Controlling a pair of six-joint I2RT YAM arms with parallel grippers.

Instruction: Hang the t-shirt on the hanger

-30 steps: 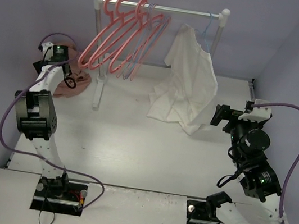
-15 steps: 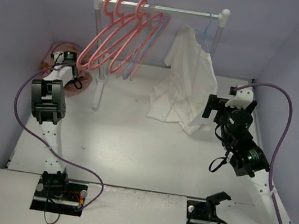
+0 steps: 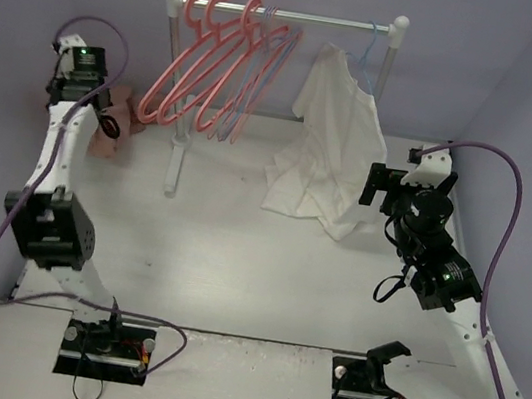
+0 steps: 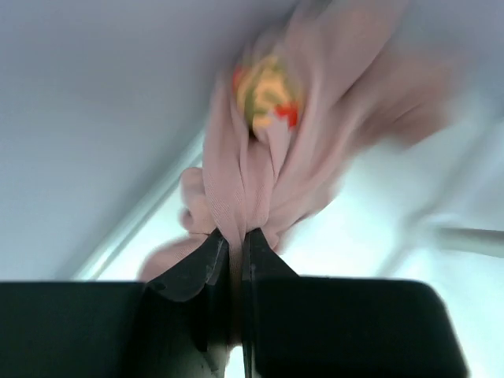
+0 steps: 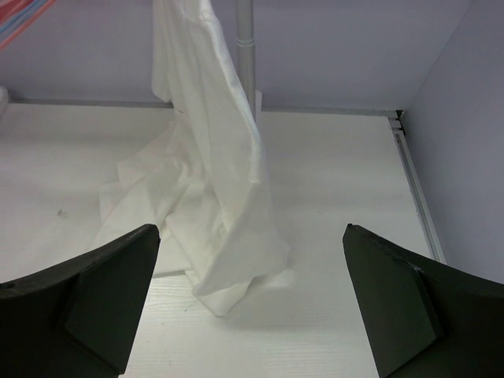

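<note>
- A white table (image 3: 237,256) fills a small booth with pale lavender walls; both arms are bolted at its near edge.
- On the right, at mid depth, the right fingers (image 3: 380,187) stand wide apart and hold nothing. They face a white shirt (image 3: 328,159) that hangs from the rail with its hem pooled on the table just ahead of them.
- Farther back, against the left wall, the left fingers (image 4: 230,248) are pinched shut on a fold of the t-shirt (image 4: 268,157).
- The pink cloth trails from them in a bunched rope, its yellow-and-red print showing partway along. The wrist view is blurred, and I cannot tell whether the low end is clear of the table.
- At the back, a white rail (image 3: 285,12) carries a cluster of coral-pink hangers, hooks over the bar and frames slanting down to the left. The hanger (image 3: 198,65) is among them, with lavender and pale blue ones just to its right.
- The hanger lies to the right of the left fingers and a little farther back, apart from the t-shirt.
- The left arm is much the nearer one, so the carry probably goes rightward and up, with the bunched collar needing to be opened first.
</note>
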